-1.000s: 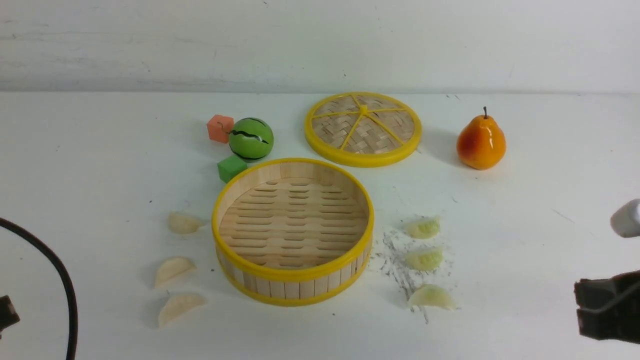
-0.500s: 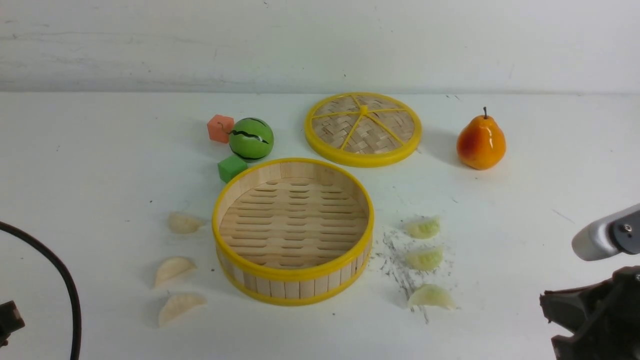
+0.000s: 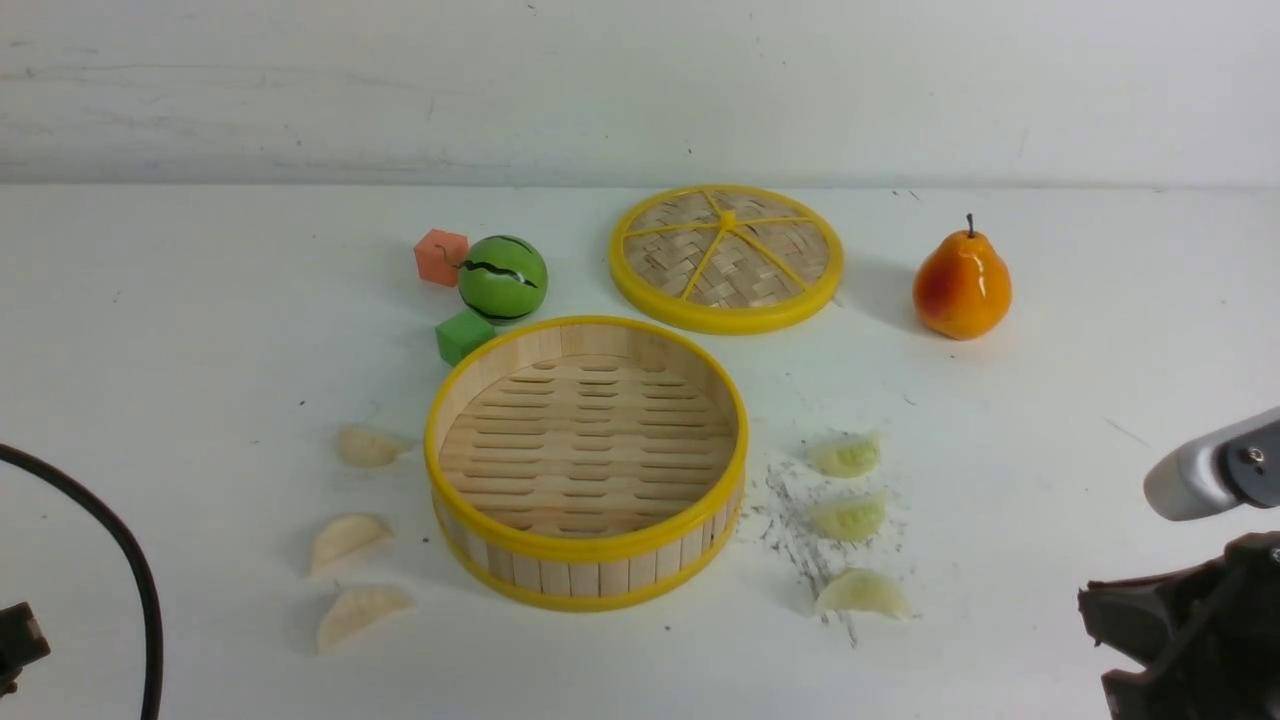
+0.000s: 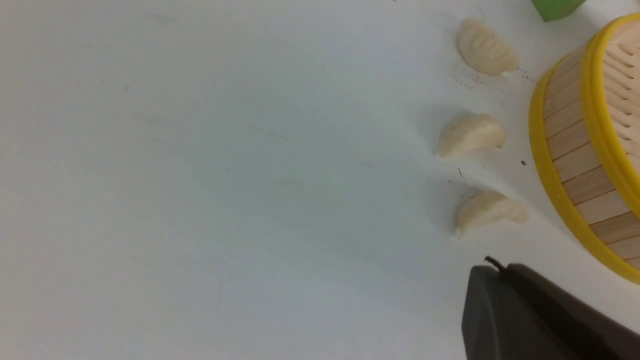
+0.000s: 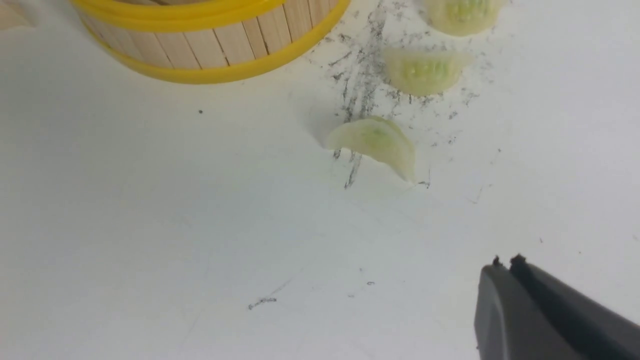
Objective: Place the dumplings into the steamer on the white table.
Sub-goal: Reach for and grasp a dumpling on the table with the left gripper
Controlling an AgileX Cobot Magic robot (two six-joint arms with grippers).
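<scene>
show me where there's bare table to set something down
Widest bare table is far left, beyond the white dumplings. Also free: the stretch between the pear and the green dumplings, and the near edge before the steamer. Crowded: behind the steamer, where the cubes, ball and lid cluster.

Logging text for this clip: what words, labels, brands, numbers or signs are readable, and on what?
None: no words, numbers or logos show in any view.
The grey-black marks on the white table beside the round wooden yellow-rimmed steamer are scratches, not writing.
</scene>
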